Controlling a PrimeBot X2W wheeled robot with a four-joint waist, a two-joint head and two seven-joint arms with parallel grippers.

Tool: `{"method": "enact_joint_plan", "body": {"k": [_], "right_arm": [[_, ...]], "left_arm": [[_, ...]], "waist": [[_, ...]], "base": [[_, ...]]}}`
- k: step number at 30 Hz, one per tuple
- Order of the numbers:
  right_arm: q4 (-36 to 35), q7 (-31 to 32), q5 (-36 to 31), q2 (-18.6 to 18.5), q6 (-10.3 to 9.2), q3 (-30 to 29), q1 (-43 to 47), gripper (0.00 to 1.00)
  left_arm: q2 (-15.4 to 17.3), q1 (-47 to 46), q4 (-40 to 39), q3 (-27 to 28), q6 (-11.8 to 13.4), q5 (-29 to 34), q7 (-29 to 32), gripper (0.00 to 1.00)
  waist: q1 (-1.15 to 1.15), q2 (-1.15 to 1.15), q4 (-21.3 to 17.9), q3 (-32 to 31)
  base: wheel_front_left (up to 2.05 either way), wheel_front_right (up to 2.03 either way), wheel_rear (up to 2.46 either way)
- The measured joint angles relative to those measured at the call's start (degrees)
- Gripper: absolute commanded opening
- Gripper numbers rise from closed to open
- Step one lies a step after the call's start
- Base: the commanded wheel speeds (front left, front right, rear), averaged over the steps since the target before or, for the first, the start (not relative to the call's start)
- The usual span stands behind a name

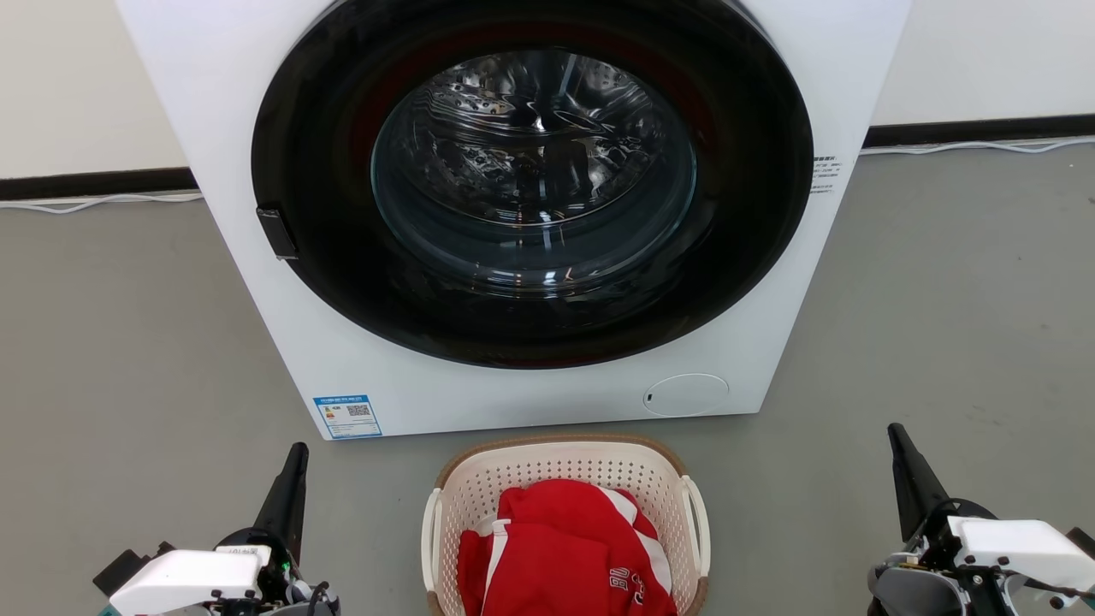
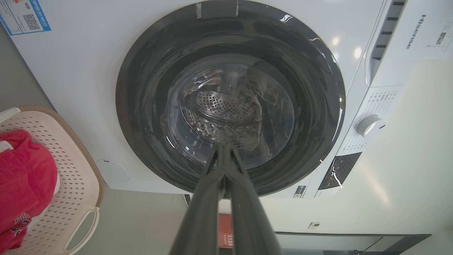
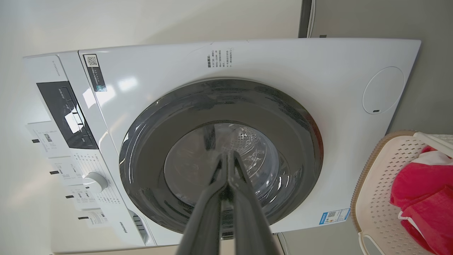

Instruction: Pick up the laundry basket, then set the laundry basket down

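- We count one washer (image 1: 214,128), and on its front one round door (image 1: 530,197), one blue label (image 1: 347,416) and one small round cover (image 1: 685,394).
- We count one dial (image 2: 368,124) on its control panel (image 2: 339,170).
- We count one laundry basket (image 1: 547,469), with two white handles: a left handle (image 1: 430,530) and a right handle (image 1: 701,522).
- We see one heap of red cloth (image 1: 565,547) in it; whether one garment or several, we cannot tell.
- We count two tools, the left tool (image 1: 295,462) and the right tool (image 1: 900,441), each with two dark fingers (image 2: 201,212).
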Motion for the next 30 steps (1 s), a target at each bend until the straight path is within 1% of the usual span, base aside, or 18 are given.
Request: {"method": "enact_joint_plan", "body": {"k": [30], "right_arm": [[0.00,0.00,0.00,0.00,0.00,0.00,0.00,0.00]], "left_arm": [[0.00,0.00,0.00,0.00,0.00,0.00,0.00,0.00]], "waist": [[0.00,0.00,0.00,0.00]], "base": [[0.00,0.00,0.00]]}}
